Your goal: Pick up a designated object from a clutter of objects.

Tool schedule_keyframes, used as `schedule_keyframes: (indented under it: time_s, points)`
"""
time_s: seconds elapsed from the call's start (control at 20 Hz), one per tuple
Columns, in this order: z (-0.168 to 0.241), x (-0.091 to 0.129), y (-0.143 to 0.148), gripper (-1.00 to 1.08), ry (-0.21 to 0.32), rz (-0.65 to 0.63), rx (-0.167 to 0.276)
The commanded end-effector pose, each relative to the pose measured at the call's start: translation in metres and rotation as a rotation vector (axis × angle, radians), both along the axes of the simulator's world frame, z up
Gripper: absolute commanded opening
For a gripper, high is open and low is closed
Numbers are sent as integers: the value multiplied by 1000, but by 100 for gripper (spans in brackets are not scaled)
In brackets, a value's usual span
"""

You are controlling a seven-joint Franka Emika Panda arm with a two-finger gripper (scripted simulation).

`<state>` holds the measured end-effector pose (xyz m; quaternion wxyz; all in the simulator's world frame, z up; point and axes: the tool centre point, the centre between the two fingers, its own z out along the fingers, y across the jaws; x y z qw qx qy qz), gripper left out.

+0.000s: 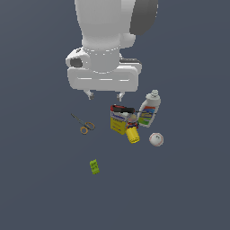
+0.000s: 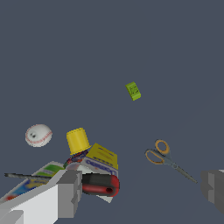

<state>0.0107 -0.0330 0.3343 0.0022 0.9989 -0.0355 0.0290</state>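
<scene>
While the gripper [image 1: 104, 95] hovers with fingers spread wide and empty, the screwdriver [image 1: 122, 109] lies atop the yellow box [image 1: 118, 123], beside the white bottle [image 1: 149, 109], well apart from the scissors [image 1: 83, 124].

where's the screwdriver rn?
The screwdriver lies across the top of the yellow box in the exterior view, beside the white bottle, below the open gripper.

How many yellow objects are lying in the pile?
2: the yellow box under the red-and-black screwdriver, and the yellow can beside it, toward the white baseball. Others may be hidden.
</scene>
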Motion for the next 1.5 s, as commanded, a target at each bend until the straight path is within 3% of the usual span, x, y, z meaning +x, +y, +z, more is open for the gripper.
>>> schedule_keyframes:
  time_s: [0.0, 0.45, 0.9, 1.45]
  points:
    - [0, 0, 0, 100, 0, 0, 0]
    - [1, -7, 1, 100, 22, 14, -29]
    - [0, -7, 2, 100, 23, 29, -30]
    - [-10, -11, 15, 100, 28, 182, -32]
